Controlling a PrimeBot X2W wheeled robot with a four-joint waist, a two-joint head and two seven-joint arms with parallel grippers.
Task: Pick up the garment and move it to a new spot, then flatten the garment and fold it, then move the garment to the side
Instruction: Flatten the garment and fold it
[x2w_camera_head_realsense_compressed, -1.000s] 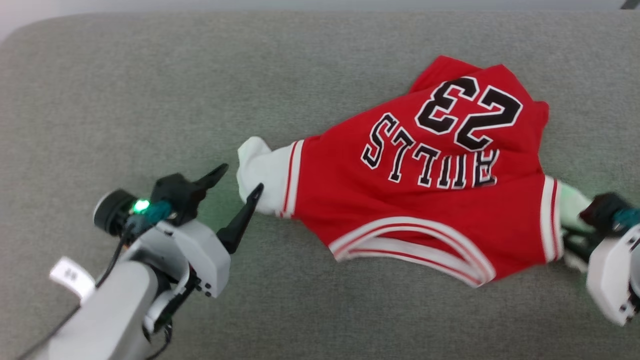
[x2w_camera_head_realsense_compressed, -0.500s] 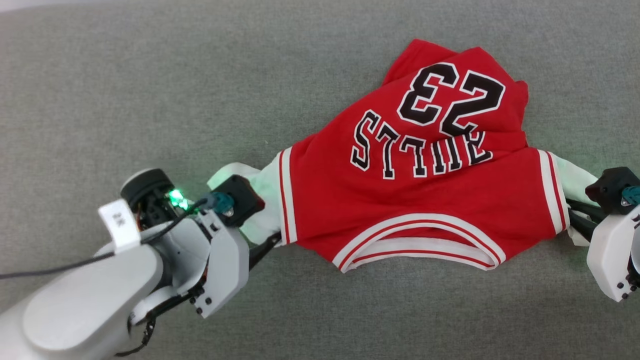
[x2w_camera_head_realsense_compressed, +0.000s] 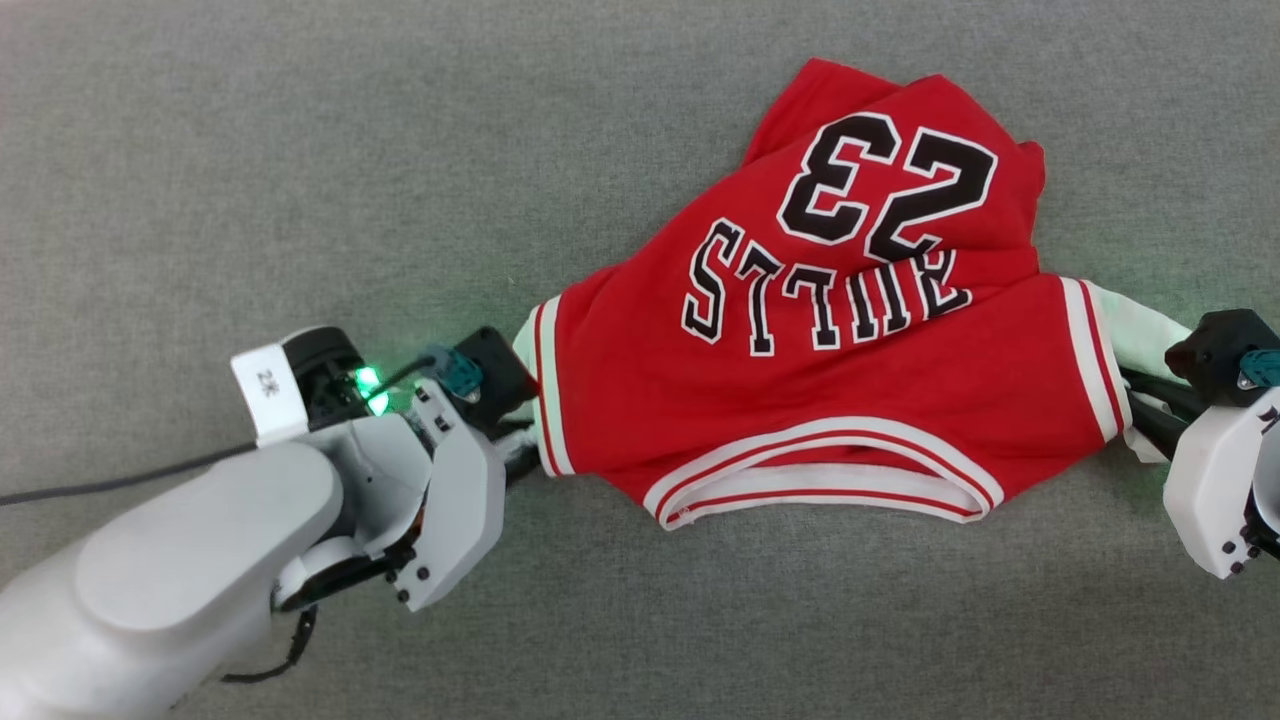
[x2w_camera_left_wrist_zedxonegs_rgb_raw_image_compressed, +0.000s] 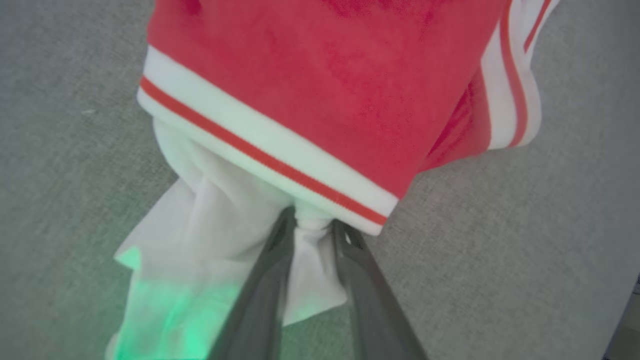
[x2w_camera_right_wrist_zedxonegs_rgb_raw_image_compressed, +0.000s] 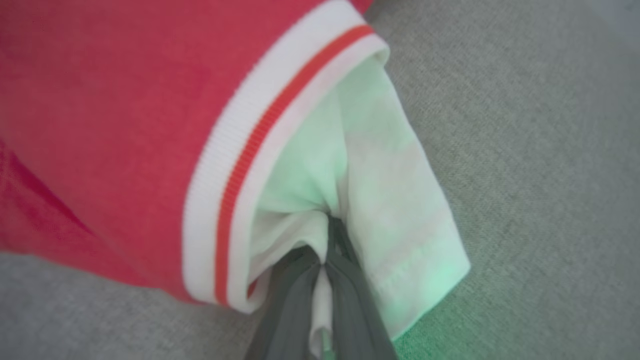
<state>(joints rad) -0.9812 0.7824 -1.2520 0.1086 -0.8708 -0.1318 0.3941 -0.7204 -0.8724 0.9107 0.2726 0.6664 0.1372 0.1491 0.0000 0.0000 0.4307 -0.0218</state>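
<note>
While the red 23 jersey (x2w_camera_head_realsense_compressed: 800, 400) lies spread on grey cloth (x2w_camera_head_realsense_compressed: 300, 150), left gripper (x2w_camera_left_wrist_zedxonegs_rgb_raw_image_compressed: 314, 222) pinches its left white sleeve (x2w_camera_left_wrist_zedxonegs_rgb_raw_image_compressed: 210, 225), right gripper (x2w_camera_right_wrist_zedxonegs_rgb_raw_image_compressed: 330, 227) clamps the right white sleeve (x2w_camera_right_wrist_zedxonegs_rgb_raw_image_compressed: 390, 190).

A grey woven fabric surface (x2w_camera_head_realsense_compressed: 300, 150) carries everything here. Directly on it lies a red basketball jersey (x2w_camera_head_realsense_compressed: 820, 410), rumpled, its black lettering upside down in the head view, white cloth at both ends.
</note>
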